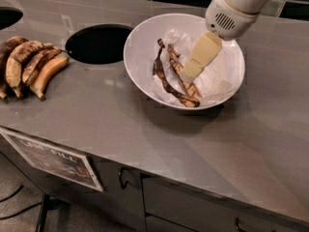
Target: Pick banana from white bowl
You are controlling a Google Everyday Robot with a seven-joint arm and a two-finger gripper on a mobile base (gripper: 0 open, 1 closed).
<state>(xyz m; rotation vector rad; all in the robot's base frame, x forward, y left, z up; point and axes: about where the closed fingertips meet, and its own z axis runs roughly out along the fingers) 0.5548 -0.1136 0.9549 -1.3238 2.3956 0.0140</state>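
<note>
Banana is the straighter, speckled one lying on crumpled paper in the bowl, which sits toward the counter's back edge, right of the middle. Your gripper is above the bowl, over the banana's middle; whether it is open or closed cannot be told from this view. You would likely do best to take the banana across its narrow width near the middle, squeeze gently since it looks soft, then lift straight up past the rim. Mind the darker curved banana just beside it on the left: catching both is the risk. A bunch lies at the left edge, with a round hole between it and the bowl, both out of your way.
</note>
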